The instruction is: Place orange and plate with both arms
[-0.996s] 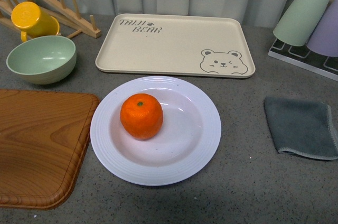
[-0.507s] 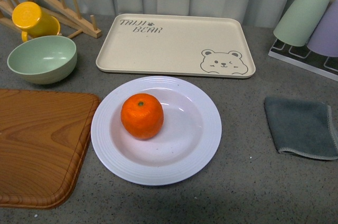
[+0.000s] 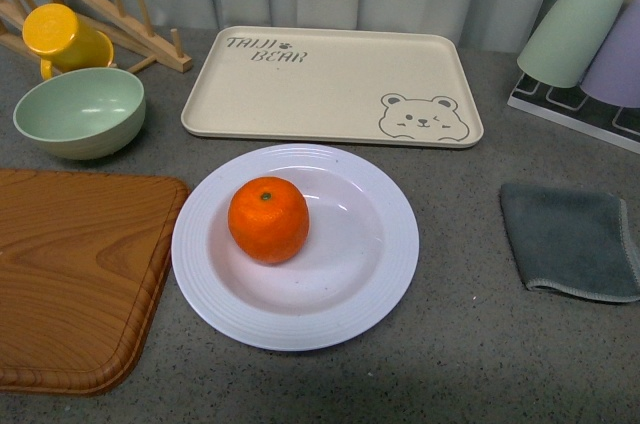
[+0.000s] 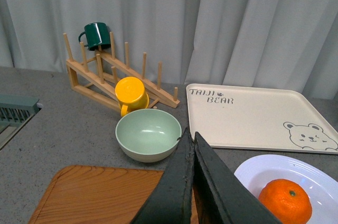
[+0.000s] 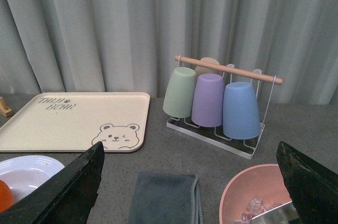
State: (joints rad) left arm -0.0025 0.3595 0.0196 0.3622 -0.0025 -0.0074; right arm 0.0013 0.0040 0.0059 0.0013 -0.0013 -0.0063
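Note:
The orange sits in the left half of the white plate on the grey counter, in front of the beige bear tray. No arm shows in the front view. In the left wrist view my left gripper is shut and empty, held above the counter short of the green bowl, with the orange and plate to one side. In the right wrist view my right gripper is open wide and empty above the grey cloth; the plate's edge and a sliver of the orange show.
A wooden board lies left of the plate, a pale green bowl and yellow cup behind it. The bear tray is at the back. A grey cloth lies right, a cup rack behind, a pink bowl nearby.

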